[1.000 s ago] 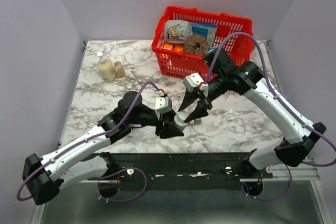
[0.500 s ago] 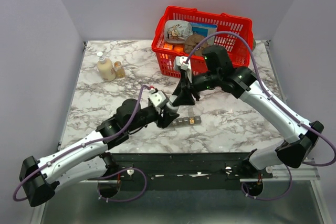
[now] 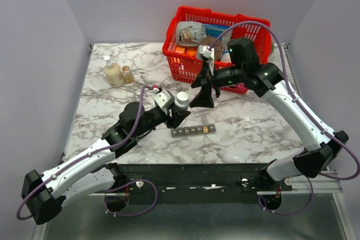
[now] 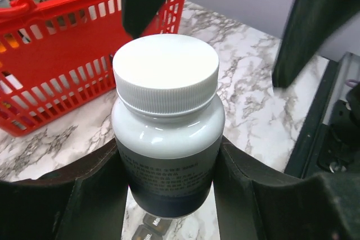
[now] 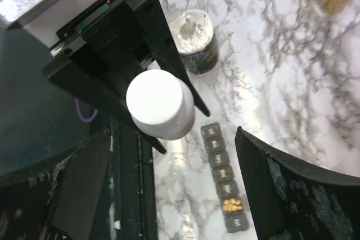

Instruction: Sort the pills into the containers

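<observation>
The left gripper [image 3: 179, 115] grasps the white plastic pill bottle [image 3: 181, 103] upright. The right gripper [image 3: 203, 91], wide open, hangs just above and behind its cap [image 5: 160, 105]. The dark grey strip of containers [image 3: 193, 131] lies crosswise on the table [image 3: 253, 130] just below

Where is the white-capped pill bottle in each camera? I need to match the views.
Top external: the white-capped pill bottle is at centre, held in the left gripper, just up-picture of the pill organizer strip.
Left wrist: it fills the middle.
Right wrist: left of centre, cap seen from above.
Shared landmark: the strip, at the bottom edge in left wrist and lower centre in right wrist.
</observation>
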{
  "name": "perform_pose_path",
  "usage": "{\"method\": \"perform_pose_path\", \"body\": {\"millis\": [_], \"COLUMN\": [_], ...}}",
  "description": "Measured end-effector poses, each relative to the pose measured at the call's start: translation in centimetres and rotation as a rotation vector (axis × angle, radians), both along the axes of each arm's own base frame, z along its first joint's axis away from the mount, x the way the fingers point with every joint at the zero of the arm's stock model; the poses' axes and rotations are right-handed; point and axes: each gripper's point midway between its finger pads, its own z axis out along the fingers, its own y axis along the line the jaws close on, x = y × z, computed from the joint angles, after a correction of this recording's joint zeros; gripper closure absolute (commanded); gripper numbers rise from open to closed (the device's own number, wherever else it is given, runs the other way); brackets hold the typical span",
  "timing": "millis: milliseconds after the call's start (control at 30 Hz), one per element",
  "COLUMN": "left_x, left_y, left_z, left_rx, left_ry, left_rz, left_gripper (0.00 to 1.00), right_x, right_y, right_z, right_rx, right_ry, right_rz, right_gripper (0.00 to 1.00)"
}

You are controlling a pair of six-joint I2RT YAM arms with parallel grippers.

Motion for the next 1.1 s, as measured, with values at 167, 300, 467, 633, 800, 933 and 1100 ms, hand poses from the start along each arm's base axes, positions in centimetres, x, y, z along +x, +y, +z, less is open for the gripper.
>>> {"method": "perform_pose_path", "body": {"millis": [167, 300, 467, 633, 800, 933, 1100], "left_x": [-2.5, -6.1, -9.4, -10.6, -11.0, -11.0, -10.5], "left_y": [-0.6, -1.6, -2.5, -2.8, -3.0, -3.0, -3.0], "left_z": [-0.2, -1.5, -1.7, -1.4, -1.7, -2.0, -2.0], "left_rx": [-0.002, 0.024, 0.043, 0.041, 0.046, 0.051, 0.054], "left_ry": [0.028, 0.095, 0.174, 0.208, 0.232, 0.243, 0.238], "left_rz": [-0.186, -0.414, -0.642, -0.745, -0.783, -0.782, -0.744], "left_gripper": [1.00, 1.00, 1.00, 1.00, 1.00, 1.00, 1.00], "right_x": [-0.9, -4.5, -8.3, -10.1, -10.6, -10.8, -10.3], "right_y": [-1.9, -3.6, -3.0, -2.6, -2.5, -2.2, -1.4], "right_z": [3.6, 3.0, 0.8, -0.7, -0.8, -1.2, -1.3], "right_rx": [0.036, 0.038, 0.065, 0.068, 0.066, 0.063, 0.065], "right_ry": [-0.217, -0.398, -0.459, -0.415, -0.393, -0.362, -0.329], "right_rz": [0.124, 0.347, 0.566, 0.647, 0.657, 0.650, 0.617], "right_gripper": [0.00, 0.00, 0.02, 0.13, 0.24, 0.34, 0.53]}}
